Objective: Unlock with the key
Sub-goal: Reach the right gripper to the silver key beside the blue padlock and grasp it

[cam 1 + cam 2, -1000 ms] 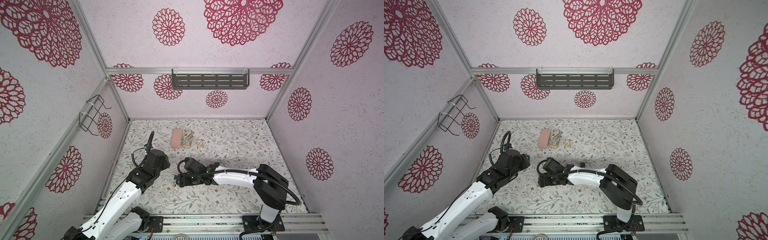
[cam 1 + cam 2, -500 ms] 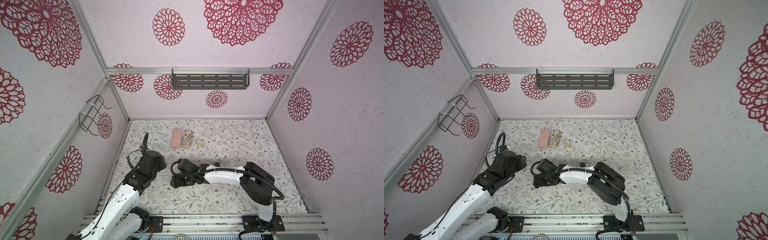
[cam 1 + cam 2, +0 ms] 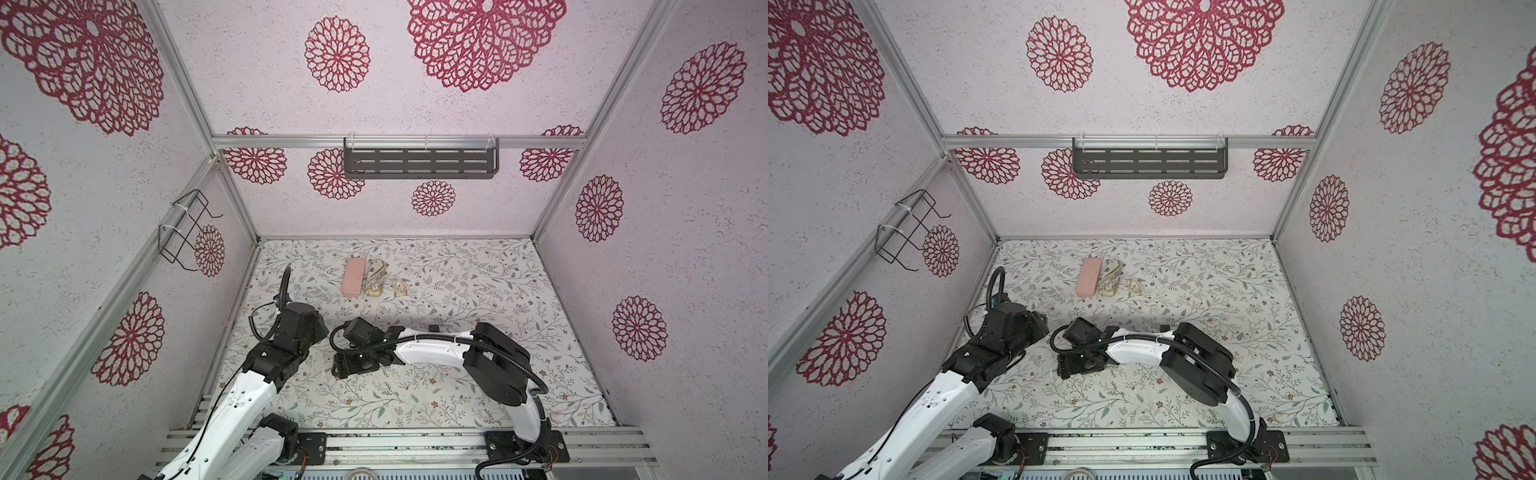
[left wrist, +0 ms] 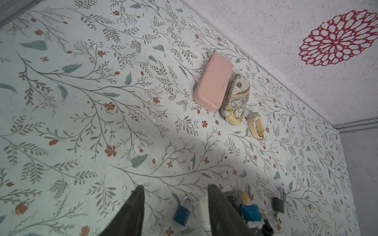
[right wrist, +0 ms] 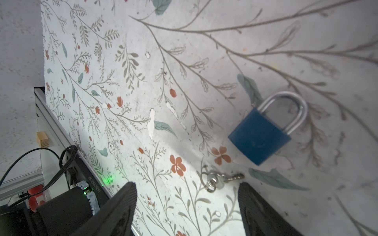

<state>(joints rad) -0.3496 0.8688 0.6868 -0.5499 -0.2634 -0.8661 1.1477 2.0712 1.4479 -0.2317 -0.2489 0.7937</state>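
I'm hovering the right hand (image 5: 187, 196), wide open and empty, over the small silver ringed key (image 5: 217, 180), which is lying on the floral counter (image 5: 143, 61) just beside the blue metal padlock (image 5: 259, 135); the left hand (image 4: 175, 189) is hanging half-open, empty.

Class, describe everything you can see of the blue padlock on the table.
The blue padlock lies flat on the floral table. Its squarish body looks like painted metal; the silvery U-shaped shackle appears closed in it. Nothing grips it. The key lies just beside its body, not touching.
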